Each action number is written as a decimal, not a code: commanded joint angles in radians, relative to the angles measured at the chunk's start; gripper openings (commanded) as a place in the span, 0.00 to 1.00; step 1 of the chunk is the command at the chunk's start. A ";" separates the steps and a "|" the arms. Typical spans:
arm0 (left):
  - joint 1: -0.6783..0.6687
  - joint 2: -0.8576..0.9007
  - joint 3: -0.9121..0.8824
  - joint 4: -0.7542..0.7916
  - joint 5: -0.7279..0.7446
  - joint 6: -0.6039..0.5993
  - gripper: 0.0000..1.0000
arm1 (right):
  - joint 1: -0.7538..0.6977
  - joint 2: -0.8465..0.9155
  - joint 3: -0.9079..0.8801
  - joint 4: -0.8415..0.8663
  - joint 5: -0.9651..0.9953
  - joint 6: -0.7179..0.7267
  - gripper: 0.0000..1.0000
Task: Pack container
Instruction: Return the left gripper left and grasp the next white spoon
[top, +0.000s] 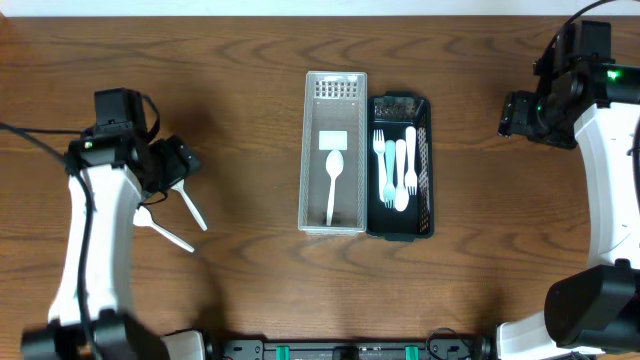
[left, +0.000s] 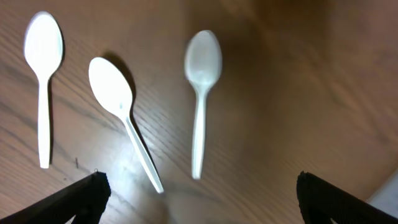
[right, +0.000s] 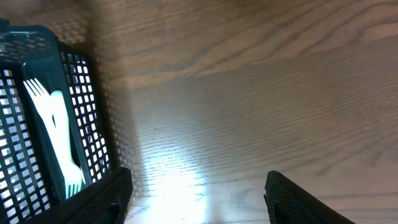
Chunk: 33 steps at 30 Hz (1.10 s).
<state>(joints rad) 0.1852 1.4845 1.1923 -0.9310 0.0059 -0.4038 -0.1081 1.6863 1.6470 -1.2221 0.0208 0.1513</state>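
Three white plastic spoons lie on the wood in the left wrist view: one at the left (left: 42, 81), one in the middle (left: 121, 106), one at the right (left: 201, 87). My left gripper (left: 199, 205) is open and empty just above them; overhead it (top: 178, 165) hovers by two visible spoons (top: 190, 205) (top: 163, 232). A grey tray (top: 312, 150) holds one white spoon (top: 334, 180). A black mesh basket (top: 424, 165) next to it holds white and pale blue forks (top: 398, 170). My right gripper (top: 512, 115) is open and empty, to the right of the basket (right: 37, 112).
The grey tray and black basket stand side by side at the table's middle. Bare wood lies between the spoons and the tray, and between the basket and my right gripper (right: 199, 199). A black rail runs along the front edge (top: 350, 350).
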 joint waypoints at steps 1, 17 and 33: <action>0.021 0.089 -0.009 0.027 0.040 0.021 0.98 | -0.002 -0.003 -0.003 -0.001 -0.004 -0.010 0.72; 0.021 0.346 -0.009 0.152 0.040 0.033 0.98 | -0.002 -0.003 -0.003 0.001 -0.004 -0.010 0.72; 0.020 0.471 -0.009 0.159 0.040 0.040 0.98 | -0.001 -0.003 -0.003 0.000 -0.026 -0.010 0.72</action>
<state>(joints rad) 0.2039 1.9228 1.1881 -0.7597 0.0582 -0.3805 -0.1081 1.6863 1.6470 -1.2217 0.0063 0.1513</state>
